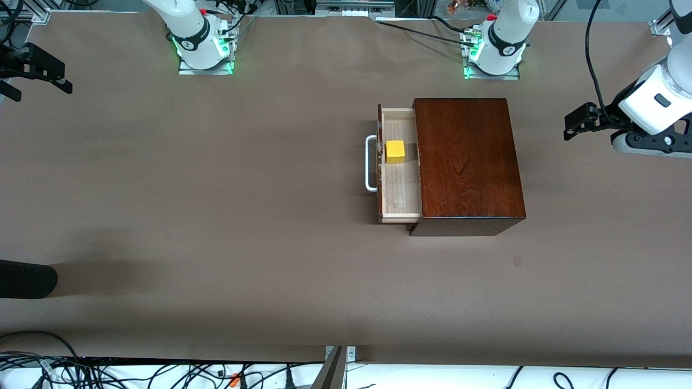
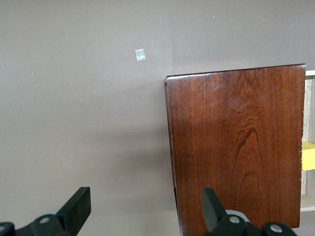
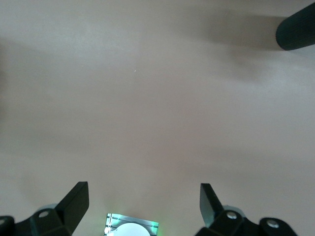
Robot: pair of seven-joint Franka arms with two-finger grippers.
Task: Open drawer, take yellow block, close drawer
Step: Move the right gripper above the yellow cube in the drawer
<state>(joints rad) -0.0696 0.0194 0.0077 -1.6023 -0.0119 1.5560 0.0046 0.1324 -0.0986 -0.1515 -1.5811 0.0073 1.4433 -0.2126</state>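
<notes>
The drawer (image 1: 401,178) stands pulled out of the dark mahogany box (image 1: 467,162) toward the right arm's end of the table, its white handle (image 1: 371,163) leading. The yellow block (image 1: 394,152) sits in the pale tray just inside the drawer front. In the left wrist view the box (image 2: 236,147) fills one side and a sliver of the yellow block (image 2: 308,156) shows past it. My left gripper (image 1: 573,125) (image 2: 145,209) hangs open over the table at the left arm's end, clear of the box. My right gripper (image 1: 40,86) (image 3: 142,201) hangs open and empty over the table's edge at the right arm's end.
A black rounded object (image 1: 27,278) (image 3: 297,32) juts in at the right arm's end, nearer the front camera. A small pale patch (image 1: 517,261) (image 2: 140,55) marks the brown tabletop near the box. Cables lie along the table's front edge (image 1: 162,373).
</notes>
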